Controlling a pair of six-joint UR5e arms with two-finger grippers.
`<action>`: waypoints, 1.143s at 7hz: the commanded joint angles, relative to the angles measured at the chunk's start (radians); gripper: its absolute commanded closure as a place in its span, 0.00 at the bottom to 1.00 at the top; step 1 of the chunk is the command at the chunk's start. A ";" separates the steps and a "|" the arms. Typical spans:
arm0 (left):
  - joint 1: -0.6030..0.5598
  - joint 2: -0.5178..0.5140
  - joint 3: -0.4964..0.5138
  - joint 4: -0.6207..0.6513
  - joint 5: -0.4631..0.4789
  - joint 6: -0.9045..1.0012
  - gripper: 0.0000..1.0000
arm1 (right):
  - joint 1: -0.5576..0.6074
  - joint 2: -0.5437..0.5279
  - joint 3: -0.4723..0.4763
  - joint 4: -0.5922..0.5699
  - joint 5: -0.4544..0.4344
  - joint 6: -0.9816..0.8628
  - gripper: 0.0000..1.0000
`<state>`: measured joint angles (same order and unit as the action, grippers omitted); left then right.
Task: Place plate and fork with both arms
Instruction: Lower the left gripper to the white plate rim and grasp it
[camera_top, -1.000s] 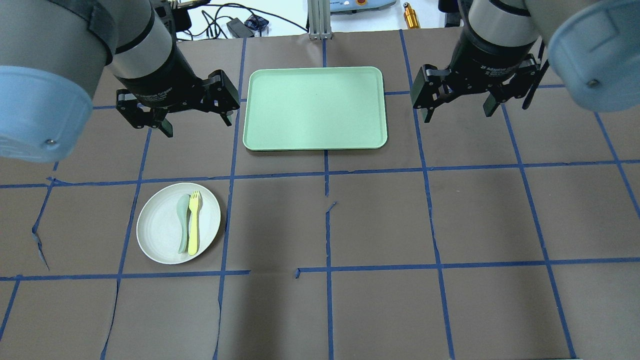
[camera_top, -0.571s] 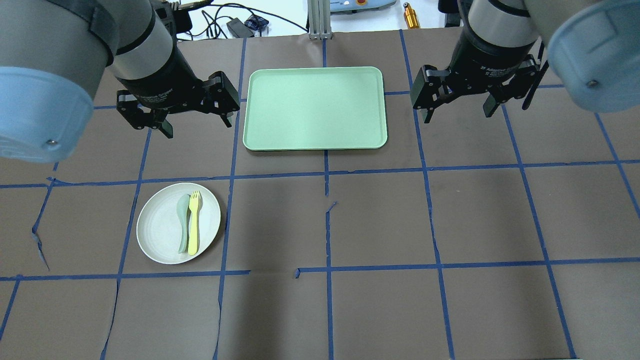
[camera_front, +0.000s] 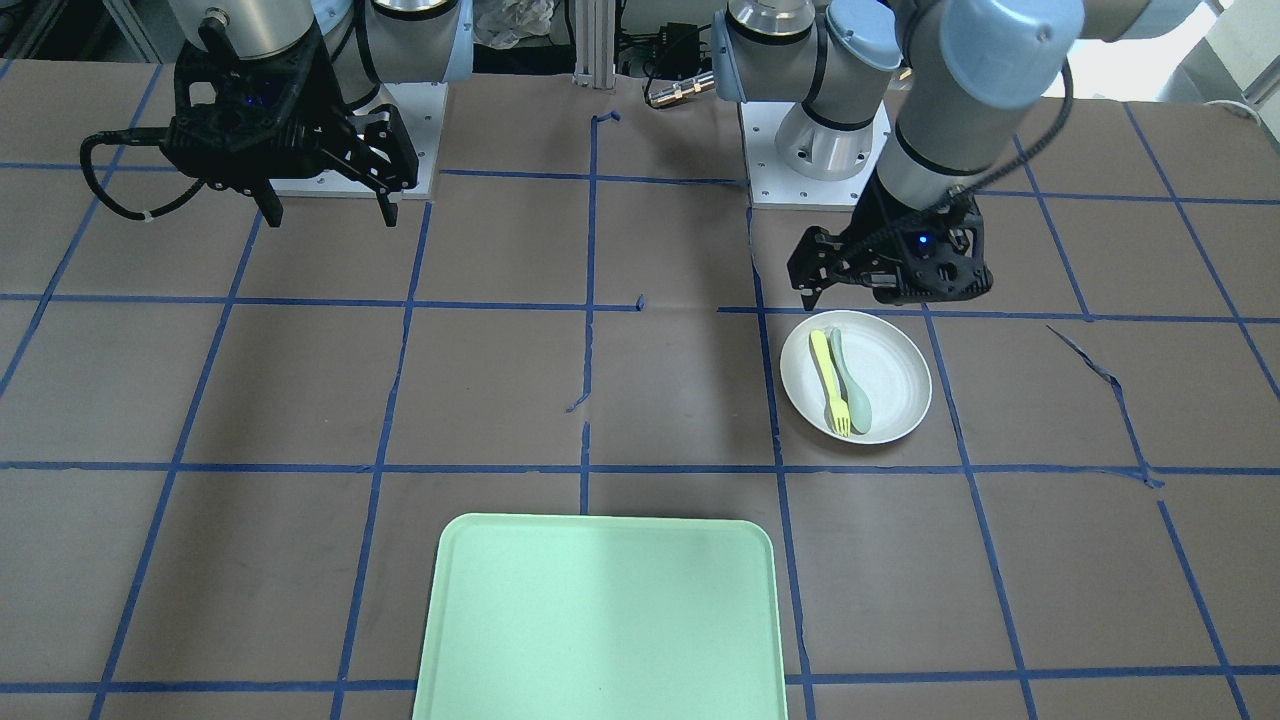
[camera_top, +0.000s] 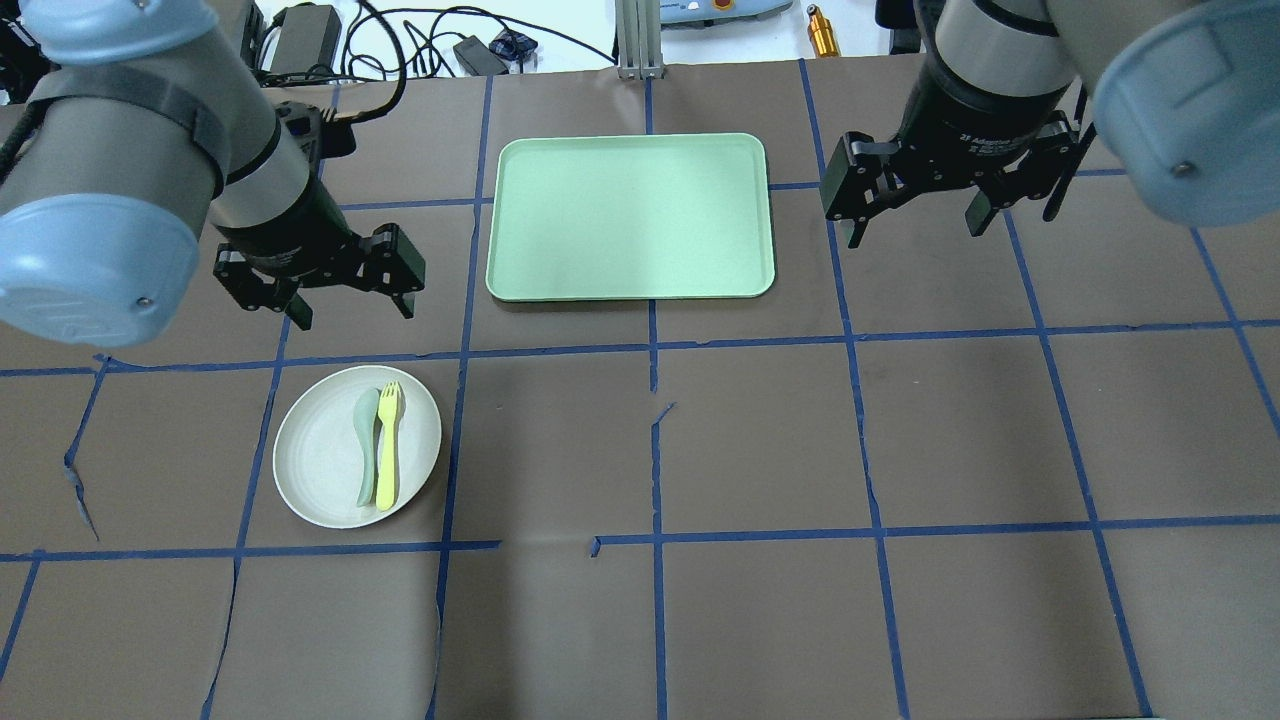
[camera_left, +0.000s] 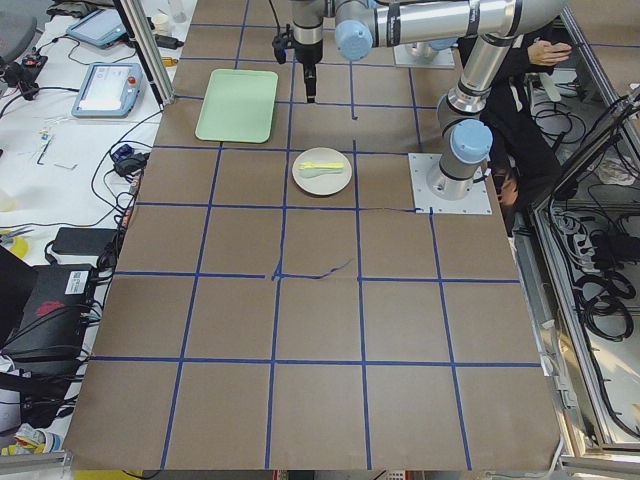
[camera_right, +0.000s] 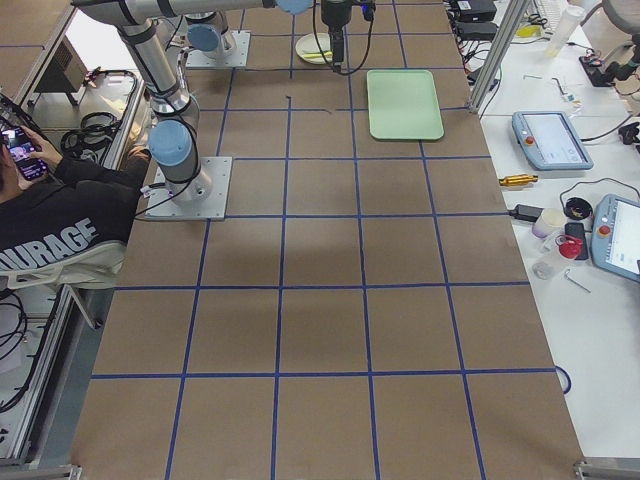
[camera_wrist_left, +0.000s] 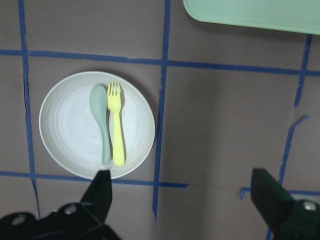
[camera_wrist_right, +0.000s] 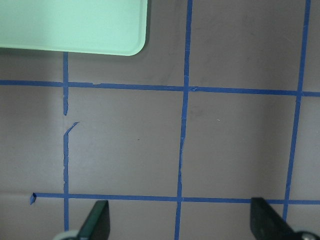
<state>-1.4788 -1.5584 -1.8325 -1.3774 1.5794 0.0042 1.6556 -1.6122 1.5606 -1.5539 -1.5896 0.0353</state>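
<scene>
The white plate lies on the brown table at the left, with the pale-yellow fork and a grey-green spoon side by side on it. My left gripper is open and empty, just beyond the plate's far rim and above the table. In the left wrist view the plate and fork lie ahead of the open fingers. My right gripper is open and empty, right of the mint-green tray. In the front-facing view the left gripper hangs beside the plate.
The tray lies at the table's far middle with nothing on it. Blue tape lines grid the brown paper, which is torn in places. Cables and a gold cylinder lie beyond the far edge. The right wrist view shows the tray's corner.
My left arm has swung from beside the tray toward the plate, and its gripper now hangs just beyond the plate's rim. The right arm, plate, fork and spoon have not moved.
</scene>
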 joint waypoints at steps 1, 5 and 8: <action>0.196 -0.028 -0.190 0.200 0.014 0.216 0.00 | 0.000 0.000 -0.001 0.000 -0.001 0.000 0.00; 0.345 -0.170 -0.439 0.645 0.010 0.349 0.18 | 0.001 0.000 -0.001 0.000 0.000 0.000 0.00; 0.354 -0.186 -0.433 0.646 0.008 0.335 1.00 | 0.001 0.000 0.001 0.002 0.000 0.000 0.00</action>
<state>-1.1269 -1.7415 -2.2660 -0.7312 1.5878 0.3418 1.6567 -1.6122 1.5610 -1.5529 -1.5892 0.0353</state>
